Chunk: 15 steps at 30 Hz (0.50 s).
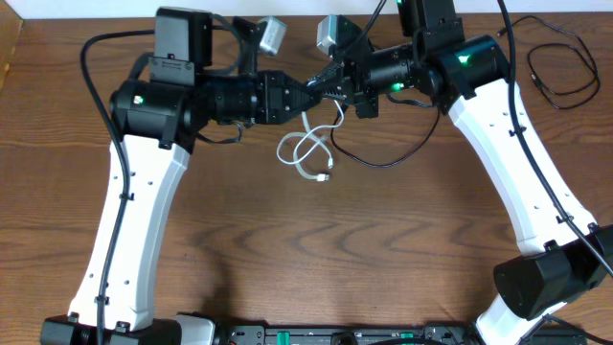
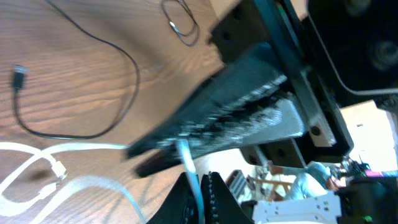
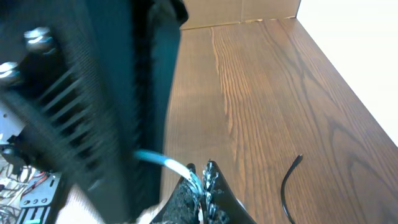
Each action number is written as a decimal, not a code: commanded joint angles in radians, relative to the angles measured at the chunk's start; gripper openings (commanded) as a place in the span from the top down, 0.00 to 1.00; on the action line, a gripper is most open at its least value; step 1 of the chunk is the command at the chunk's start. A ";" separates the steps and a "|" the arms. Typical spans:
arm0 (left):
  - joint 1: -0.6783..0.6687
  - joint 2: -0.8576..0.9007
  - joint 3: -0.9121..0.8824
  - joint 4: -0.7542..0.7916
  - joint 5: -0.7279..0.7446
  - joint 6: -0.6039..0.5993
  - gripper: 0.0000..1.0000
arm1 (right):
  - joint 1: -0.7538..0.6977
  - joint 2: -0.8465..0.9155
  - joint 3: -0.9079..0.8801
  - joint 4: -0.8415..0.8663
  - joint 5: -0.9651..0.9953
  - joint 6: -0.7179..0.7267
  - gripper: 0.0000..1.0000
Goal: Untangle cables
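Observation:
A white cable (image 1: 308,151) hangs looped above the wood table just below where my two grippers meet, its plugs near the loop's lower right. My left gripper (image 1: 313,88) is shut on a strand of the white cable (image 2: 193,177). My right gripper (image 1: 332,80) is shut on the white cable too (image 3: 186,169). The two fingertips almost touch each other. One black cable (image 1: 383,153) curves under the right arm; it also shows in the left wrist view (image 2: 74,130). A second black cable (image 1: 563,72) lies coiled at the far right.
The table (image 1: 316,249) is brown wood. Thick black wires (image 1: 96,77) run along both arms. A dark unit (image 1: 316,335) lies along the front edge between the arm bases.

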<state>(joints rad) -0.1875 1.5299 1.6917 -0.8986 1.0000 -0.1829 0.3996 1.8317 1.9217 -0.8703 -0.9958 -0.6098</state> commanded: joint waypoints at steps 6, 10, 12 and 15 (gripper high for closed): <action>-0.017 -0.006 -0.003 -0.005 0.053 0.006 0.86 | -0.012 -0.001 0.010 0.038 0.074 0.142 0.99; -0.017 -0.006 -0.003 -0.006 0.035 0.006 0.68 | -0.037 -0.001 0.010 0.087 0.275 0.349 0.99; -0.017 -0.006 -0.003 -0.006 0.035 0.006 0.60 | -0.060 -0.003 0.010 0.097 0.333 0.412 0.99; -0.017 -0.006 -0.003 -0.006 0.035 0.006 0.52 | -0.119 -0.017 0.010 0.099 0.338 0.463 0.99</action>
<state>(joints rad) -0.2039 1.5299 1.6917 -0.9020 1.0229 -0.1841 0.3408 1.8320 1.9217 -0.7746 -0.7444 -0.2893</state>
